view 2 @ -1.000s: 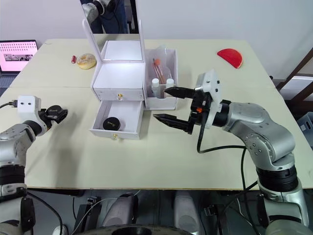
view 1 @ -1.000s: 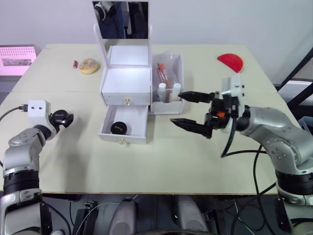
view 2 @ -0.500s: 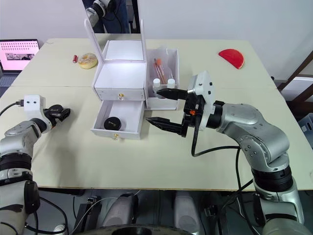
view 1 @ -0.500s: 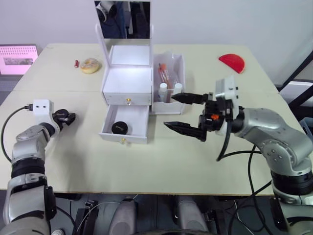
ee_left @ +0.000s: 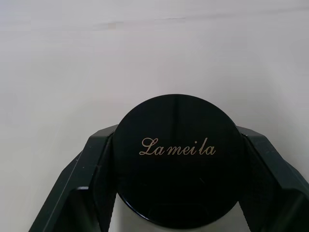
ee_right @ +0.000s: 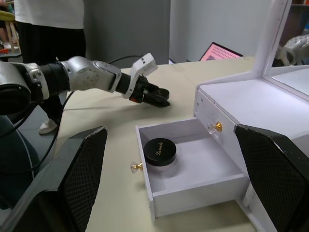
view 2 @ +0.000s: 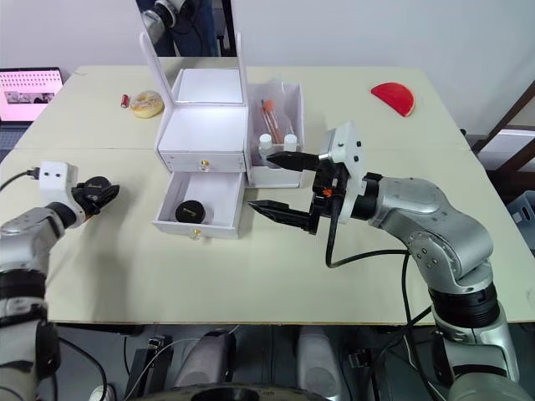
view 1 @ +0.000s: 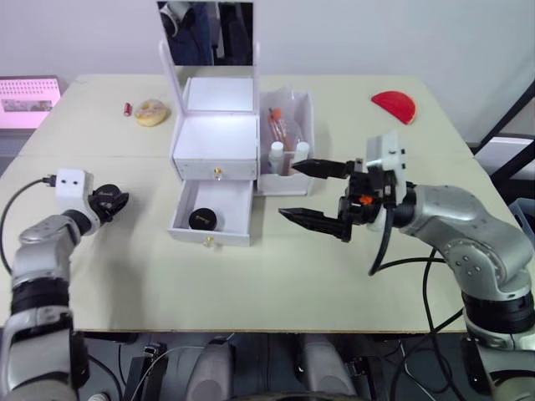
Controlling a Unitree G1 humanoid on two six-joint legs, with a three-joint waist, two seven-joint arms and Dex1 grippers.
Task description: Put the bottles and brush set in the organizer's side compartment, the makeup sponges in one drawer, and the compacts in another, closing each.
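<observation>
The left gripper point(ee_left: 176, 193) clamps a round black compact point(ee_left: 176, 159), its lettered lid facing the wrist camera, out over the beige table point(view 1: 276, 267) left of the organizer point(view 1: 219, 138). The right gripper point(view 1: 311, 192), fingers spread wide, points toward the open lower drawer point(view 1: 211, 213), where a second compact point(view 1: 201, 219) lies flat. Grey wall behind; a laptop point(view 1: 29, 92) at the table's far left.

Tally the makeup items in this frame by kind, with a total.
Black compacts: 2, one in the open lower drawer, one held in the left hand
White-capped bottles: 2, in the side compartment
Brush set: 1, in the side compartment
Total: 5
</observation>
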